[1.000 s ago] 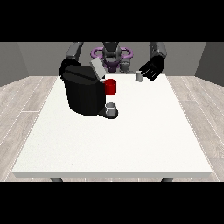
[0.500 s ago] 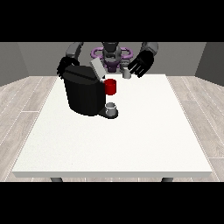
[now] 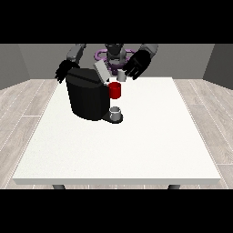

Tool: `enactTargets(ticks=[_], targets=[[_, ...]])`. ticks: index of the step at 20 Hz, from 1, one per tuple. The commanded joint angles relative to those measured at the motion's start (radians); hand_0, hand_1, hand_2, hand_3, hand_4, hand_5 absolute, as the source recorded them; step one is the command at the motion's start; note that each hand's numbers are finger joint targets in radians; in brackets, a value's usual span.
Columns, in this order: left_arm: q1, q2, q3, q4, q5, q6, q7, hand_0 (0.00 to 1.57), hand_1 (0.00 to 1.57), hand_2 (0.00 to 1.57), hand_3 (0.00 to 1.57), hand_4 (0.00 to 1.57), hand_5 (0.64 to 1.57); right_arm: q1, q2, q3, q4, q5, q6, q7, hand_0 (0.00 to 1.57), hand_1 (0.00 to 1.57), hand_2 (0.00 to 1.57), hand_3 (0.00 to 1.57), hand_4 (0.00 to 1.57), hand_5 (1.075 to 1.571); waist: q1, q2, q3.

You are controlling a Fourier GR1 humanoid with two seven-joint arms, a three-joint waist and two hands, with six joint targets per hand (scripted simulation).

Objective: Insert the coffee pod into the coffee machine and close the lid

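hand at the view's right (image 3: 138, 63) grasps the small grey coffee pod (image 3: 121, 75) near the black coffee machine (image 3: 87, 93), its grey lid (image 3: 102, 71) up; insertion and closing remain.

My coffee machine (image 3: 86, 98) looks like matt black plastic, with a glossy red part (image 3: 115, 90) on its side at 3 o'clock and a pale grey, metal-looking lid (image 3: 101, 70). The tabletop (image 3: 136, 136) is smooth, matt white. My hand at the view's right (image 3: 138, 63) is dull black. The floor (image 3: 22, 98) looks like pale wood planks.
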Motion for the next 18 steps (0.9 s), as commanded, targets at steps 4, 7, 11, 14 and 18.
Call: enactTargets(ticks=[4,7,11,14,18], targets=[[-0.054,0.042,0.03,0.026,0.003,-0.009,-0.019,1.28,1.28,1.3,1.24,0.49,1.571,-0.07,-0.045,-0.04,-0.031,-0.025,0.015,0.053,0.0,0.0,0.0,0.0,0.48,1.571,-0.022,0.072,-0.0002],[-0.033,-0.02,0.007,0.019,-0.013,0.02,0.004,1.31,1.31,1.33,1.23,0.49,1.571,-0.028,-0.02,-0.036,-0.022,-0.03,0.01,0.012,0.0,0.0,0.0,0.0,0.54,1.571,-0.021,0.041,0.0],[-0.019,-0.028,0.0,0.042,-0.034,0.046,-0.001,1.33,1.33,1.34,1.23,0.5,1.571,-0.004,0.022,0.022,-0.057,0.011,-0.021,0.026,0.0,0.0,0.0,0.0,0.5,1.571,-0.034,0.053,-0.0002],[-0.032,-0.036,-0.008,0.019,-0.032,0.018,0.0,1.23,1.23,1.28,1.21,0.51,1.571,-0.001,-0.02,-0.041,-0.016,-0.041,0.023,-0.007,0.0,0.0,0.0,0.0,0.5,1.571,-0.011,0.039,0.0002],[-0.04,-0.043,-0.015,0.029,-0.031,-0.022,-0.011,1.18,1.18,1.25,1.18,0.5,1.571,-0.004,0.003,-0.024,-0.025,-0.021,-0.012,0.014,0.0,0.0,0.0,0.0,0.53,1.571,0.002,0.022,0.0001]])
